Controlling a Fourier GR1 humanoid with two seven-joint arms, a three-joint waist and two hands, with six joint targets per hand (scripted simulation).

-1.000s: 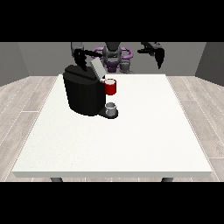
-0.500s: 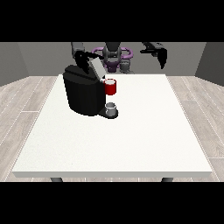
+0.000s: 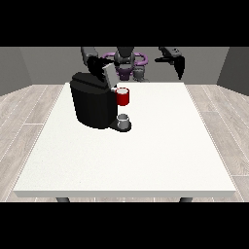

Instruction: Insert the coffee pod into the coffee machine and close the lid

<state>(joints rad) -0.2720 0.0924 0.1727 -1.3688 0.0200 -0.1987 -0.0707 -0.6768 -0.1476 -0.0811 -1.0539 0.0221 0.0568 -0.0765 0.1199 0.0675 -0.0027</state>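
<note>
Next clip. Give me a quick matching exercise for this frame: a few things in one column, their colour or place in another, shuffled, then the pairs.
Things:
1. coffee machine
2. red part
3. cup
4. hand at the view's right

Descriptions:
A. raised above the table's far edge
B. grey, on the machine's base
C. big black body on the white table
D. sticks out at the machine's front, above the cup

Pairs: 1-C, 2-D, 3-B, 4-A

You had nothing to read here: no text, label, brand, number or sign could be made out on the coffee machine (image 3: 92, 104), the red part at its front (image 3: 123, 97), or the counter (image 3: 146, 146).
</note>
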